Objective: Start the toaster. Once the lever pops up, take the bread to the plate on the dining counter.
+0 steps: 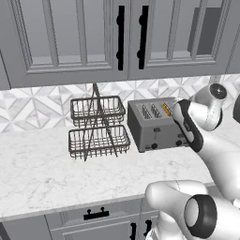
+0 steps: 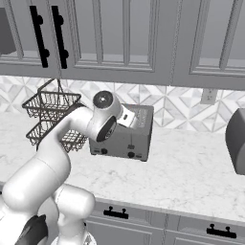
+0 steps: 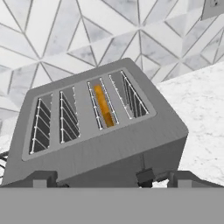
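You are looking at the boxy grey metal toaster [image 3: 100,131] sitting on the white marble counter [image 1: 42,173], orange-brown bread [image 3: 103,105] sunk in one slot. The two-finger gripper [image 3: 111,178] is hovering open just above, wire basket rack [image 1: 97,127] at nine o'clock.

This is looking like a home kitchen: grey panelled wall cabinets [image 1: 75,37] with black handles are hanging over a white marble-patterned counter [image 1: 42,173], and drawers [image 2: 143,217] with matching black pulls are sitting beneath its edge. A backsplash [image 3: 65,39] of pale geometric tiles is running along the wall, with an outlet [image 2: 208,95] set into it, and a toaster [image 1: 152,124] and a two-tier wire rack [image 1: 96,126] are standing on the counter. At the far right of the right base view a grey rounded thing [image 2: 237,141] is showing, possibly another appliance, though it is cut off.
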Controlling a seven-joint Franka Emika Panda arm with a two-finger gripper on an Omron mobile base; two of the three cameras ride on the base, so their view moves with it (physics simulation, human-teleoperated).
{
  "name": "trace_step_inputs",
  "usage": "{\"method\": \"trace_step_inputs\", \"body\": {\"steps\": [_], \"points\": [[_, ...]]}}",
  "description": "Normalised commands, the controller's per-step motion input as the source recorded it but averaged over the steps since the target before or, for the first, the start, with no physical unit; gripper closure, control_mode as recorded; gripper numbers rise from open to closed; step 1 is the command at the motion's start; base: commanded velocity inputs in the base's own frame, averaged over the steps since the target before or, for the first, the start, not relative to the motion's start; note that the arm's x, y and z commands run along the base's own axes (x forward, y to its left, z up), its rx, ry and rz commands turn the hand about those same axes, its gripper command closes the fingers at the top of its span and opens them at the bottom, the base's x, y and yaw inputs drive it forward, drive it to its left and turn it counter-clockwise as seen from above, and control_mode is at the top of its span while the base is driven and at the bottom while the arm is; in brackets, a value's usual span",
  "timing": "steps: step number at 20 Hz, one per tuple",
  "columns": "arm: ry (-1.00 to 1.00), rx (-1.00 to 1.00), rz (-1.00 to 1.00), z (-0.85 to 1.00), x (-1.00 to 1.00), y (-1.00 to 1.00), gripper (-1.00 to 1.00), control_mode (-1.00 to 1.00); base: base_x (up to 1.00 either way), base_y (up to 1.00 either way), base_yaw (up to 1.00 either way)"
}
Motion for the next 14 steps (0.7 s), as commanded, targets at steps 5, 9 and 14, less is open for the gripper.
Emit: {"method": "trace_step_inputs", "body": {"steps": [5, 9, 14], "points": [[0.00, -0.06, 0.01, -0.11, 0.03, 0.00, -1.00, -1.00, 0.00, 0.00, 0.00], [0.00, -0.06, 0.02, -0.21, 0.08, 0.05, -1.00, -1.00, 0.00, 0.00, 0.00], [0.00, -0.06, 0.02, -0.03, 0.15, 0.09, -1.00, -1.00, 0.00, 0.00, 0.00]]}}
